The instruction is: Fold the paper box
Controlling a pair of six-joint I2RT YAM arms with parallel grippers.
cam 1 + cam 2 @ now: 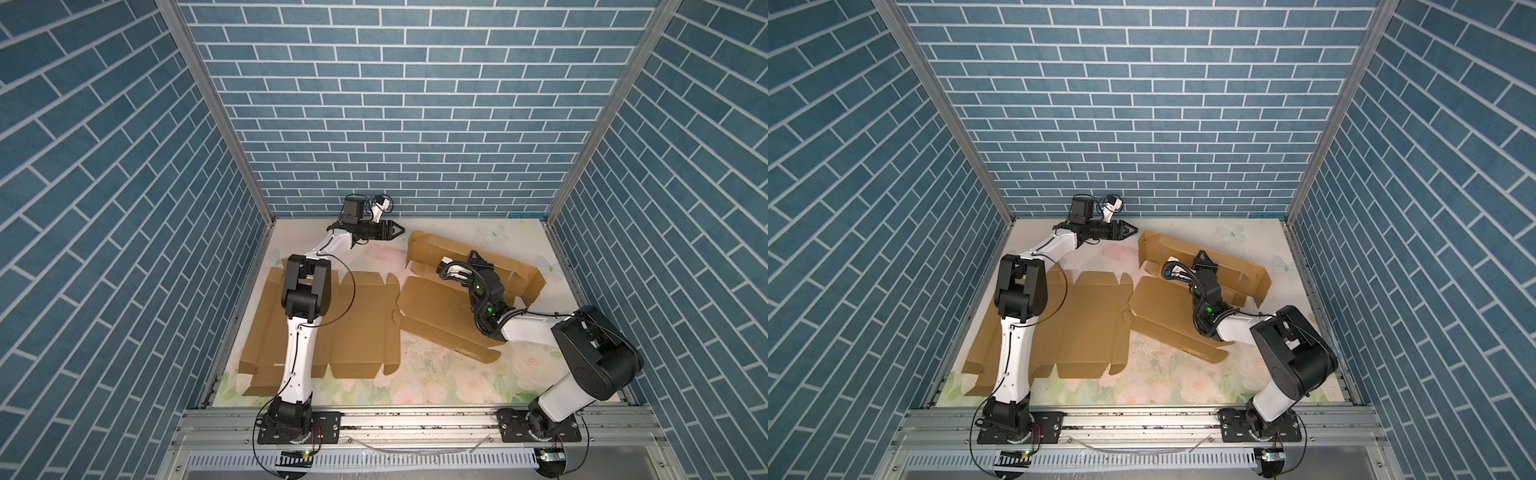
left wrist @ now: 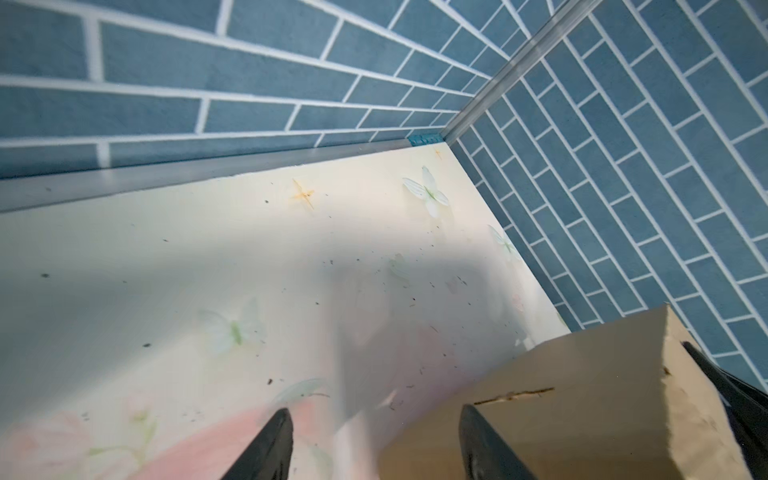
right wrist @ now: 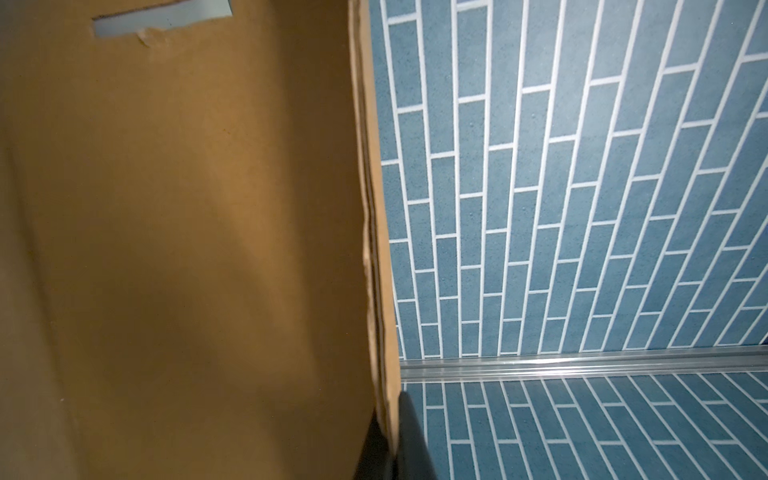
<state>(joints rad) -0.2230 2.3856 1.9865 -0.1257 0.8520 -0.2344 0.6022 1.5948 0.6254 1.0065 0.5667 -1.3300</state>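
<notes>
The half-folded paper box sits on the right, far part of the table. The right gripper pinches its raised wall. The left gripper is open and empty, just beside the box's far-left corner.

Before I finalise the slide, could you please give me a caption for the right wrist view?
The right gripper clamps the edge of a raised paper box panel, blue brick wall behind.

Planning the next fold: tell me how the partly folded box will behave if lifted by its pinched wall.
Probably light: the partly folded box is thin sheet cardboard. Likely floppy: the right gripper pinches only one raised wall's edge, so the flat panels should hinge and sag at the creases.
</notes>
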